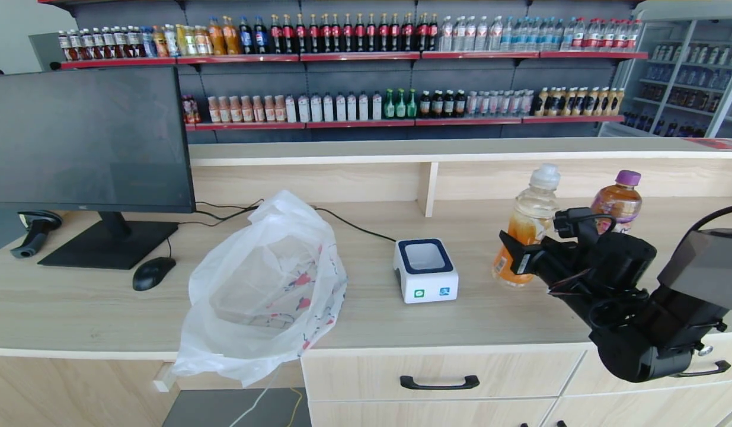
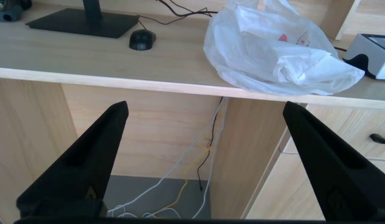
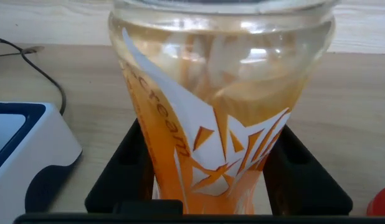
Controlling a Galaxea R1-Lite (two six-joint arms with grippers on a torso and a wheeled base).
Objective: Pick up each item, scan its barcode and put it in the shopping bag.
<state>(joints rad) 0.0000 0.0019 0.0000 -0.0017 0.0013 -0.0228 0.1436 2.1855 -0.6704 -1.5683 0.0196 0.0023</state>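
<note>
Right gripper [image 1: 515, 250] straddles the orange bottle [image 1: 528, 219], clamping not determinable; seat it squarely on the body before lifting toward the scanner [image 1: 425, 270].

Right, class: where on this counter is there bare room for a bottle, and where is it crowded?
Free: counter in front of monitor stand and mouse, left of shopping bag; strip between bag and barcode scanner. Crowded: right end, right gripper around orange drink bottle, purple-capped bottle behind.
</note>
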